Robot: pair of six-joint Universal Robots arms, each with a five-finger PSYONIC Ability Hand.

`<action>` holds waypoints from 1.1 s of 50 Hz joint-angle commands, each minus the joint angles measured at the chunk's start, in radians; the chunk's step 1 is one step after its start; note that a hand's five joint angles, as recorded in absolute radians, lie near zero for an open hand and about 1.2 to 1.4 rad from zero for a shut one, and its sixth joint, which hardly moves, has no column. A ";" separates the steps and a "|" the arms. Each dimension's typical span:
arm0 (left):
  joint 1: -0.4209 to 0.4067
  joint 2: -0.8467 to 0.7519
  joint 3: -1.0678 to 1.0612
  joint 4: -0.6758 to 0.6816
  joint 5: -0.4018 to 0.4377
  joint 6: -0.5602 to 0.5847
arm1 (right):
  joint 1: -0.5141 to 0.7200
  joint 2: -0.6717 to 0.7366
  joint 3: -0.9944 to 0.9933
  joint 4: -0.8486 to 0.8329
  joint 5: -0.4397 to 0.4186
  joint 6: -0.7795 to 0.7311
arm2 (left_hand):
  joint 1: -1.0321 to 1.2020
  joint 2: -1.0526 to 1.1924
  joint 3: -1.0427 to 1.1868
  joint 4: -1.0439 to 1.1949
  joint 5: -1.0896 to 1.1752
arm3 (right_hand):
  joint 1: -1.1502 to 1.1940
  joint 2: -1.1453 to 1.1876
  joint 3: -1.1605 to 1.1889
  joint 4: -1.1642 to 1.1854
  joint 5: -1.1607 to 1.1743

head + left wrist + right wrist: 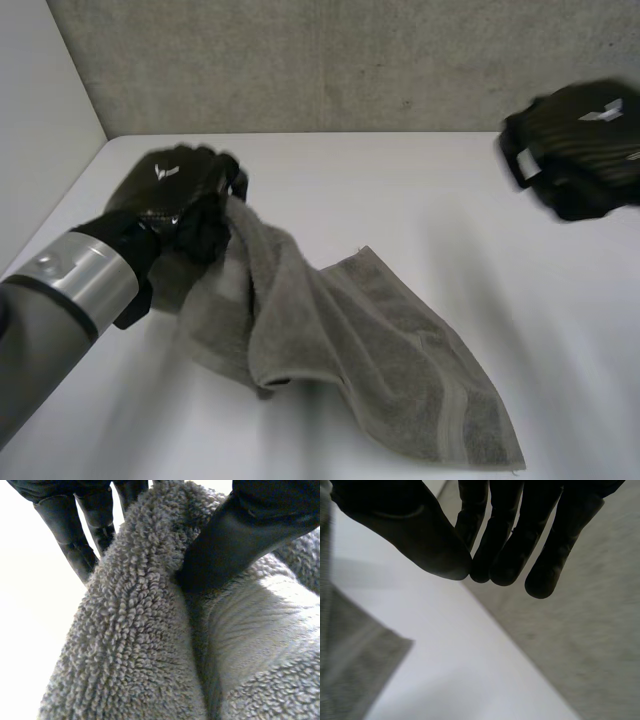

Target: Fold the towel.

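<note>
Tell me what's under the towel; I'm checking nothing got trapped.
The grey towel lies on the white table, one end pinched by the left hand. Anything beneath its flat part is covered.

One grey towel (380, 340), one white table (400, 190), two black hands (left hand (185, 195), right hand (580, 150)).

Soft, bright, even light.

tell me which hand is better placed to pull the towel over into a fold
The left hand grips the towel at its raised end; the right hand hangs apart from the cloth, holding nothing.
</note>
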 commanded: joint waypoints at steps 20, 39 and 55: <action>0.142 -0.574 0.447 -0.034 0.014 0.007 | 0.195 0.217 0.176 -0.142 0.201 -0.020 | -1.167 -1.195 -1.282 -1.253 -1.396 | -0.834 -0.811 -0.819 -0.818 -0.836; 0.027 0.001 -0.203 -0.117 0.011 0.010 | 0.172 -0.029 0.594 -0.205 0.126 -0.143 | -1.027 -1.056 -1.142 -1.114 -1.257 | -0.802 -0.779 -0.787 -0.785 -0.804; -0.109 -0.135 -0.257 -0.034 -0.130 0.002 | 0.175 0.035 0.723 -0.390 0.124 -0.144 | -1.007 -1.035 -1.122 -1.093 -1.236 | -0.949 -0.925 -0.934 -0.932 -0.951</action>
